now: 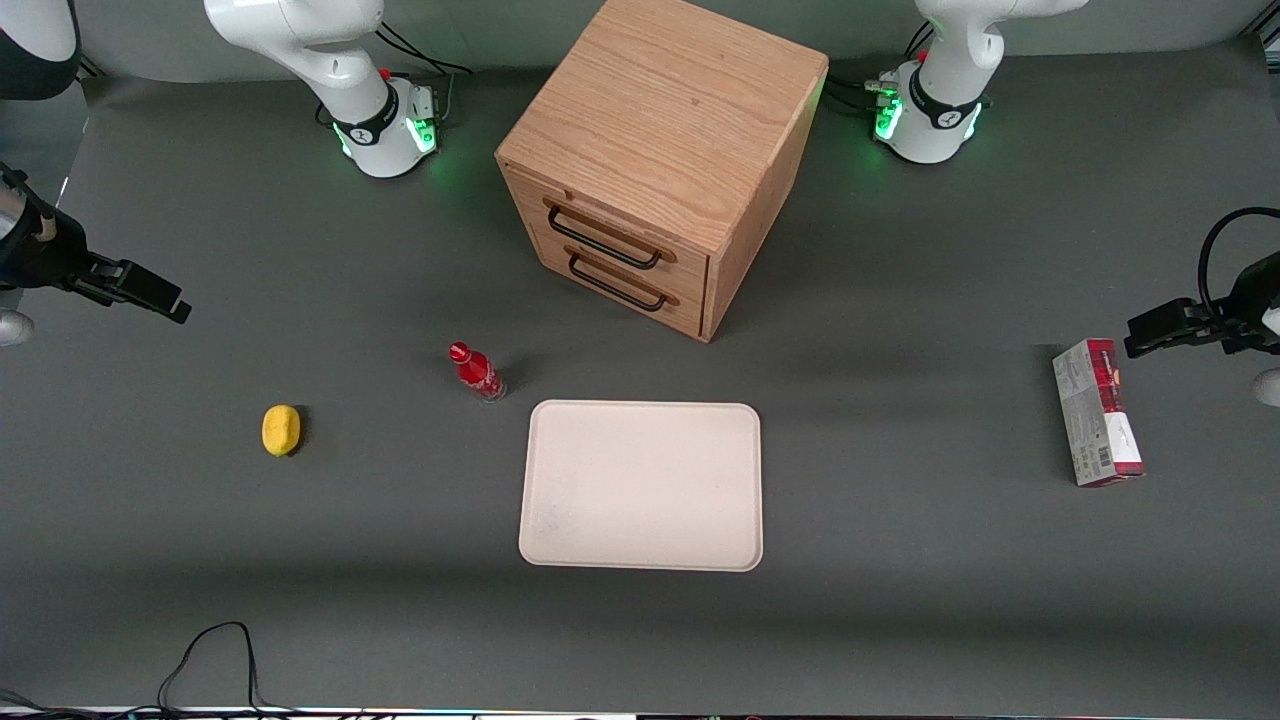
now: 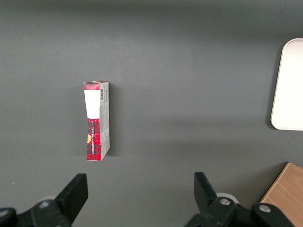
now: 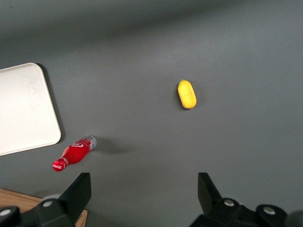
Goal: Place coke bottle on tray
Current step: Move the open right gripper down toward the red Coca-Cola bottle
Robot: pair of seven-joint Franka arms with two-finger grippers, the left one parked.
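The coke bottle (image 1: 477, 371) was seen standing at centre-left of the front frame, just off the empty tray (image 1: 641, 485), while the gripper (image 1: 150, 292), apparently open-fingered, was held at the left edge, well apart, presumably pre-approach.

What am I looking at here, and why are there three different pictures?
These are two robot arms bolted to a grey table. One picture looks down from the front; the other two come from cameras on each arm's wrist, so you see black fingers at their edges. The working arm's gripper hangs open above the table toward its own end, holding nothing. On the table stand a small red coke bottle, upright, beside a corner of the bare cream tray where it should end up. A wooden drawer cabinet stands farther from the front camera than the tray. A small yellow lemon-like object lies toward the working arm's end, and a red-and-grey carton toward the parked arm's end.
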